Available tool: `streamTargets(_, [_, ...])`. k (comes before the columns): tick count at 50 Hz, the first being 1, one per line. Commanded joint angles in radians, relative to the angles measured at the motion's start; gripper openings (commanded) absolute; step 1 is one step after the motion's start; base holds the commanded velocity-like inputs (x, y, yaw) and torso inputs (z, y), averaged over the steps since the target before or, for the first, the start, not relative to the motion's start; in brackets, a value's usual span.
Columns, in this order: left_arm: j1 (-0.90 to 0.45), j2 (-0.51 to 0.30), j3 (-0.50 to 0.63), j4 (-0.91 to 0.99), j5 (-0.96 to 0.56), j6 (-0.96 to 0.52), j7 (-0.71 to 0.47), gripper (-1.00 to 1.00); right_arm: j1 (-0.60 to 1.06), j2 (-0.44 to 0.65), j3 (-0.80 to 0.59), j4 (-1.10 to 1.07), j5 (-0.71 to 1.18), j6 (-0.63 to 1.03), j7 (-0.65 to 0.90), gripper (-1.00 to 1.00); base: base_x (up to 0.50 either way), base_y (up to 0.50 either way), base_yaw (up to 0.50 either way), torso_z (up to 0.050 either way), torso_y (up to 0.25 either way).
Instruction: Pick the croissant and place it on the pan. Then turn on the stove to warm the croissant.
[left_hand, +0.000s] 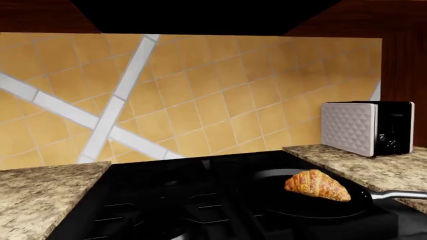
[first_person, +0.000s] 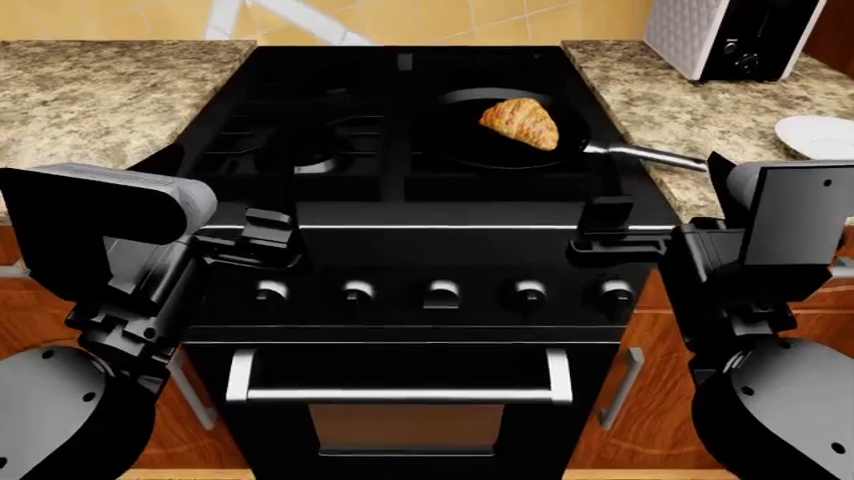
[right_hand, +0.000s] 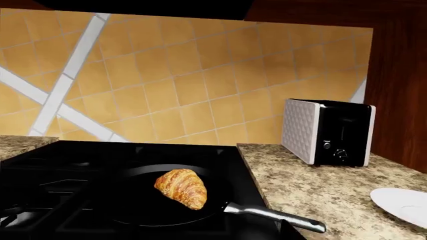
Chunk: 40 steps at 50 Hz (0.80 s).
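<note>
Granite counters are flanking the stove (first_person: 427, 200); the croissant (first_person: 519, 122) is already sitting in the pan (first_person: 467, 135). Knobs (first_person: 442, 293) are awaiting turning. Both grippers' grip: cannot tell.

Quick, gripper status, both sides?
Left gripper: holds nothing; open or shut cannot be told.
Right gripper: holds nothing; open or shut cannot be told.

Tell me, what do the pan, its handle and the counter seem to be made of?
The pan looks like dark matte metal, black with no shine. Its handle appears to be bare polished steel, silver with bright glints. The counter looks like speckled granite, mottled brown and grey, though a render could equally mean laminate.
</note>
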Motion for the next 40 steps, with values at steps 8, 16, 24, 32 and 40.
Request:
streamTargets(8, [-0.001, -0.005, 0.001, 0.004, -0.004, 0.003, -0.007, 1.00, -0.053, 0.022, 0.038, 0.008, -0.023, -0.026, 0.030, 1.00, 0.00, 0.00, 0.00, -0.050, 0.000])
streamTargets(16, [-0.008, -0.005, 0.006, 0.014, -0.009, -0.003, -0.018, 1.00, -0.084, 0.031, 0.056, 0.006, -0.023, -0.043, 0.030, 1.00, 0.00, 0.00, 0.00, -0.050, 0.000])
streamTargets(24, [-0.007, -0.008, 0.003, 0.018, -0.014, -0.003, -0.022, 1.00, -0.110, 0.037, 0.063, 0.005, -0.022, -0.051, 0.031, 1.00, 0.00, 0.00, 0.00, -0.050, 0.000])
streamTargets(32, [-0.005, -0.009, 0.005, 0.019, -0.013, 0.000, -0.023, 1.00, -0.135, 0.045, 0.073, 0.001, -0.018, -0.055, 0.034, 1.00, 0.00, 0.00, 0.00, -0.050, 0.000])
streamTargets(40, [-0.002, -0.010, 0.010, 0.018, -0.009, 0.007, -0.021, 1.00, -0.147, 0.047, 0.073, 0.001, -0.013, -0.055, 0.034, 1.00, 0.00, 0.00, 0.00, -0.050, 0.000])
